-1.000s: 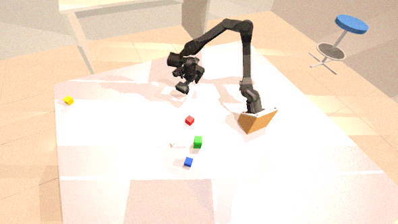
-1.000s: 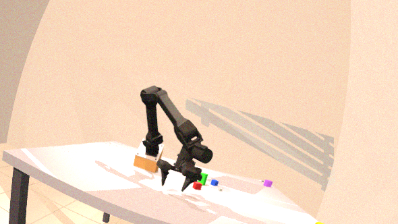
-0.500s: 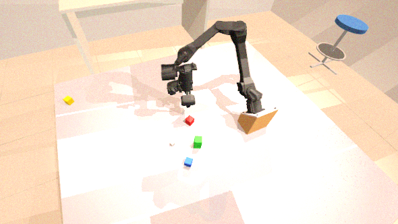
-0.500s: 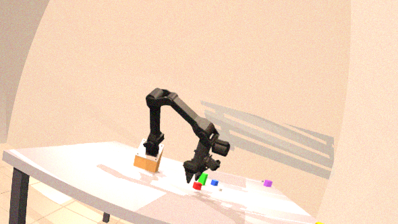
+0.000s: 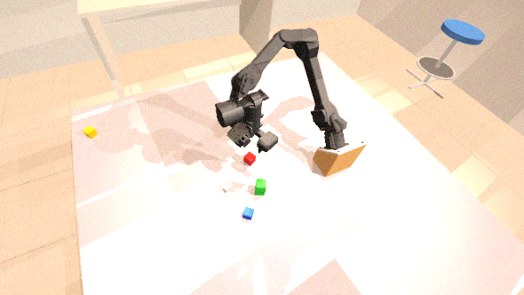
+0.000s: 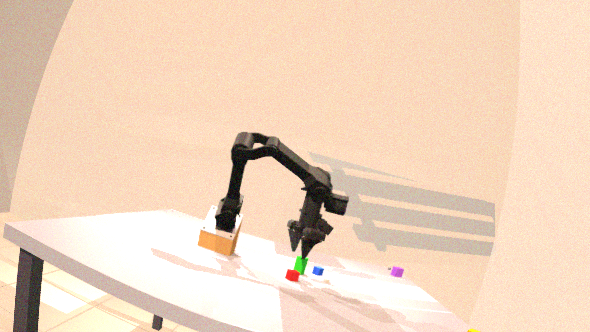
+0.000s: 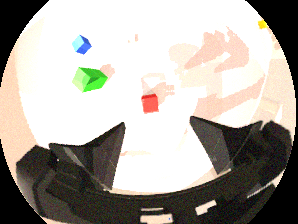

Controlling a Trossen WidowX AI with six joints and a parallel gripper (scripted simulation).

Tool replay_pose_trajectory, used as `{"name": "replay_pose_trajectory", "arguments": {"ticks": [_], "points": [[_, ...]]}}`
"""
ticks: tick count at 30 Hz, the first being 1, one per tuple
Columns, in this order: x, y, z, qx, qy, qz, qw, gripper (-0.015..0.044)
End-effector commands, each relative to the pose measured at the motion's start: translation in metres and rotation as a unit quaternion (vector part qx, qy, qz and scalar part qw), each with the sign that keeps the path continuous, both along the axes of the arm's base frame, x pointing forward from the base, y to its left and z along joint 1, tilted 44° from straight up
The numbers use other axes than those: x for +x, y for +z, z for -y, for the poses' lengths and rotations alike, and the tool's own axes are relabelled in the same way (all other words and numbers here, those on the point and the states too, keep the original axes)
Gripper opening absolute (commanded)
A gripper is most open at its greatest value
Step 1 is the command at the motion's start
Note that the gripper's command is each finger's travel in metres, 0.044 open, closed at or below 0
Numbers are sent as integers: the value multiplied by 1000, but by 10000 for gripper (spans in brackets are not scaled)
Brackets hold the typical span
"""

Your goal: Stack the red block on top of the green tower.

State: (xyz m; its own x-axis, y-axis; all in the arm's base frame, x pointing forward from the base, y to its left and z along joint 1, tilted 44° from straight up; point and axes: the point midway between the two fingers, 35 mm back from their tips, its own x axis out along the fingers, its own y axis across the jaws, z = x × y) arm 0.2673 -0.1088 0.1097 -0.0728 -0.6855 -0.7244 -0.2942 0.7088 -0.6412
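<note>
The red block (image 5: 250, 158) (image 6: 292, 275) (image 7: 150, 104) sits on the table. In the wrist view it lies ahead of the gap between the fingertips, near the middle. The green tower (image 5: 260, 187) (image 6: 300, 265) (image 7: 86, 81) stands upright a short way from the red block, and nothing rests on its top. It shows left of the red block in the wrist view. My gripper (image 5: 251, 147) (image 6: 299, 254) (image 7: 158, 121) is open and empty, pointing down. It hangs above the table near the red block, touching neither the block nor the tower.
A blue block (image 5: 248, 213) (image 6: 318, 271) (image 7: 81, 45) lies beyond the tower. A small white piece (image 5: 226, 188) lies beside the tower. A yellow block (image 5: 91, 132) (image 7: 262, 24) and a purple block (image 6: 397, 272) lie farther off. The arm's orange base (image 5: 342, 162) (image 6: 217, 242) stands on the table.
</note>
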Motion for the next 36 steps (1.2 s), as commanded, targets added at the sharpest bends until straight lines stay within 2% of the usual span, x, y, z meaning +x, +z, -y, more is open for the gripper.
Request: {"name": "replay_pose_trajectory", "arguments": {"ticks": [1, 10, 17, 36], "points": [[1, -3, -10, -4, 34, -29, 999, 440], [3, -8, -7, -4, 34, -29, 999, 440], [-1, -36, 21, -5, 34, -29, 999, 440], [-3, -52, 38, -5, 34, -29, 999, 440]]}}
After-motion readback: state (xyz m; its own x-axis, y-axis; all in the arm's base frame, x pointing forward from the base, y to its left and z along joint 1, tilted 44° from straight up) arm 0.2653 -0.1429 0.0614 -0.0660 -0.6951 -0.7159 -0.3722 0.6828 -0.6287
